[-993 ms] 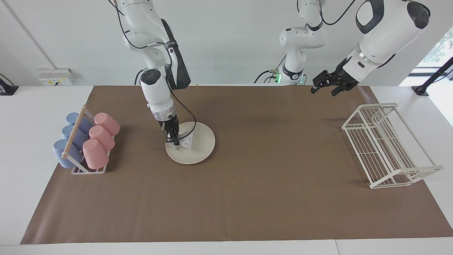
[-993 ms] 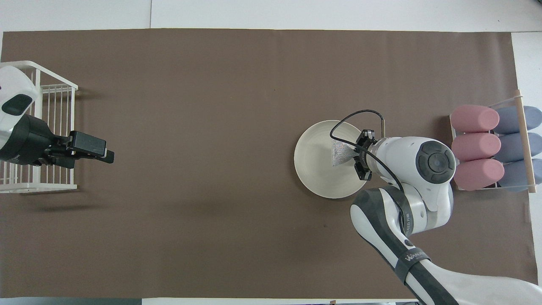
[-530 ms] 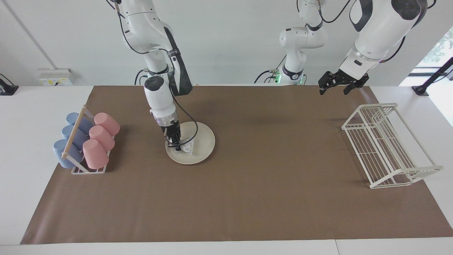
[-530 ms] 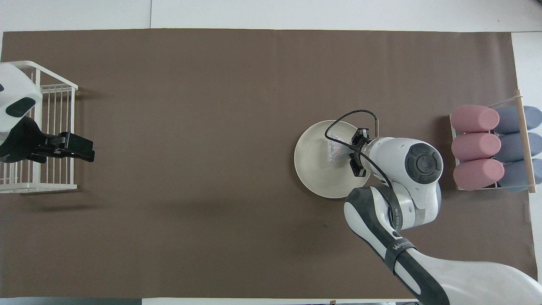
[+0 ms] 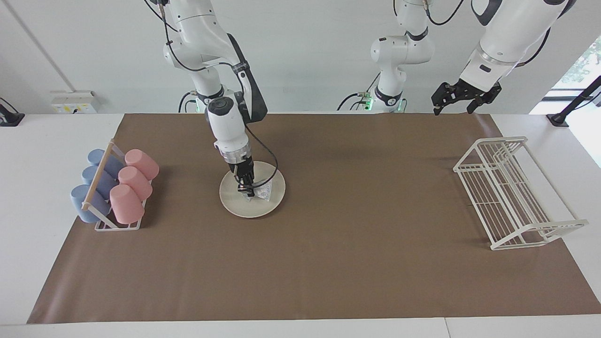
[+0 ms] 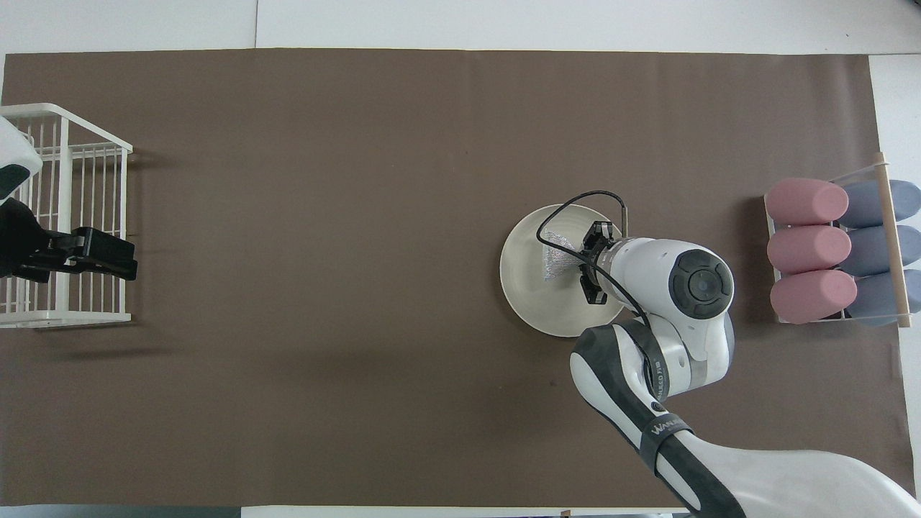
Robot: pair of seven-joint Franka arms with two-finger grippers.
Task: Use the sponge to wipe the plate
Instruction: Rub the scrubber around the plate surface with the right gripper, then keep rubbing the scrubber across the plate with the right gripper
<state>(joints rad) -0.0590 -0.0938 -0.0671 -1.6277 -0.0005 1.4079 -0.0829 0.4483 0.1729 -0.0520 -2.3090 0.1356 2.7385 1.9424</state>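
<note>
I have my right gripper (image 5: 248,190) clamped on one edge of the sponge (image 5: 263,192), low in the left-centre of the facing view, so the silvery pad trails out from my fingertips and lies against the plate (image 5: 272,203) rather than bunching under them. I hold it by the edge for that reason: it leaves the soft mesh face free to drag over the cream surface. The plate sits flat on the brown mat (image 5: 328,263), right of centre in the overhead view, with the sponge (image 6: 557,257) on the half of it toward the frame's middle, so I judge the wiping is under way and some of the surface has yet to be covered. My wrist leans in from above at a tilt, which lets me press down without my links scraping the rim. The cup rack (image 5: 115,188) with its pink and blue cups stands at the left of the facing view, just beside the plate but apart from it, so sweeps on that side want care. My left gripper (image 5: 459,97) waits open, raised at the upper right of the facing view over the mat's edge near the white wire rack (image 5: 512,192), well clear of my work.
</note>
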